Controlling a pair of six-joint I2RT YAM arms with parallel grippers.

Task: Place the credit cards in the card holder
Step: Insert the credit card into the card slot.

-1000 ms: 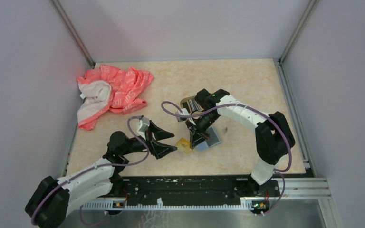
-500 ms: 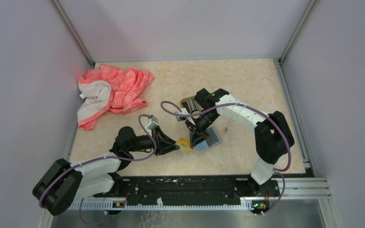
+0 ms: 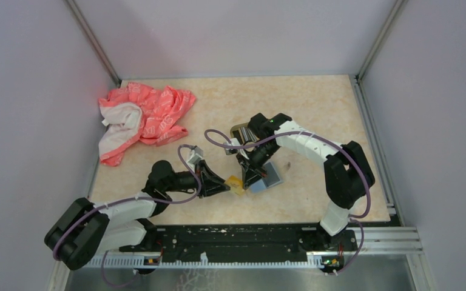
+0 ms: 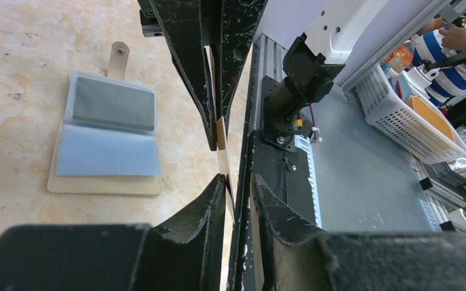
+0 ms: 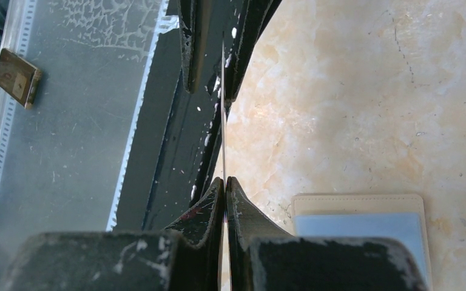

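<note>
A yellow credit card (image 3: 235, 183) hangs edge-on well above the table, with my right gripper (image 3: 250, 177) shut on its far end. In the right wrist view it is a thin line (image 5: 223, 133) leaving the closed jaws (image 5: 225, 179). My left gripper (image 3: 221, 183) reaches in from the left. In its wrist view the card (image 4: 221, 136) lies between its jaws (image 4: 239, 180), against one finger, with a gap to the other. A small gold-rimmed tin sits half hidden under the right arm. A grey card (image 4: 113, 103) and a pale blue card (image 4: 106, 151) lie on a beige wallet (image 4: 103, 182).
A pink and white cloth (image 3: 142, 118) lies crumpled at the far left. The beige wallet (image 3: 268, 176) lies right beside the right gripper. The black base rail (image 3: 243, 239) runs along the near edge. Grey walls enclose three sides.
My left arm has reached right to the yellow card, and its jaws have narrowed from wide open to a slim gap round it. The right arm has held still.
</note>
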